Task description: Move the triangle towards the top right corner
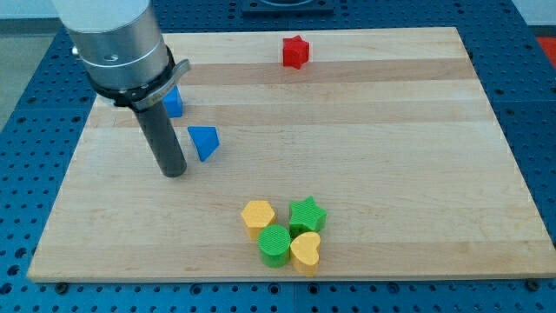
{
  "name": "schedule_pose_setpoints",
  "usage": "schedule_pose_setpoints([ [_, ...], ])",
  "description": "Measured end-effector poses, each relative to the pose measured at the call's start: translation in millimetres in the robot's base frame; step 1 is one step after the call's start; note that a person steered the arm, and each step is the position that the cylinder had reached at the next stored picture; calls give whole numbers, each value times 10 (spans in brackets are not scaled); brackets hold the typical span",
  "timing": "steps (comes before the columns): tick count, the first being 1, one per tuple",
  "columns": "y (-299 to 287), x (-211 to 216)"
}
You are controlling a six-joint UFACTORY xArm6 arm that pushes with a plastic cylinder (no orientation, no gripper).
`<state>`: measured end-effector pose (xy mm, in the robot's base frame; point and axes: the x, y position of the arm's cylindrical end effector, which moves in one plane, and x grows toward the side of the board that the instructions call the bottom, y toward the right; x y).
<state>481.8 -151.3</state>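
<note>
A blue triangle block [204, 142] lies on the wooden board at the view's left of middle. My tip [175, 172] rests on the board just to the view's lower left of the triangle, a small gap apart from it. A second blue block [174, 102], shape unclear, sits above the triangle and is partly hidden behind the rod and its metal mount.
A red star block [295, 52] lies near the view's top middle. A yellow hexagon [258, 215], green star [307, 213], green cylinder [275, 244] and yellow heart [306, 249] cluster near the view's bottom middle. The board's top right corner [458, 31] shows.
</note>
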Motion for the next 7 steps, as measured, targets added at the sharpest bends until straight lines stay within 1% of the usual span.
schedule_pose_setpoints([
  [1,99,-120],
  [2,144,-360],
  [3,195,-361],
  [4,557,-442],
  [6,1726,-738],
  [7,1651,-738],
])
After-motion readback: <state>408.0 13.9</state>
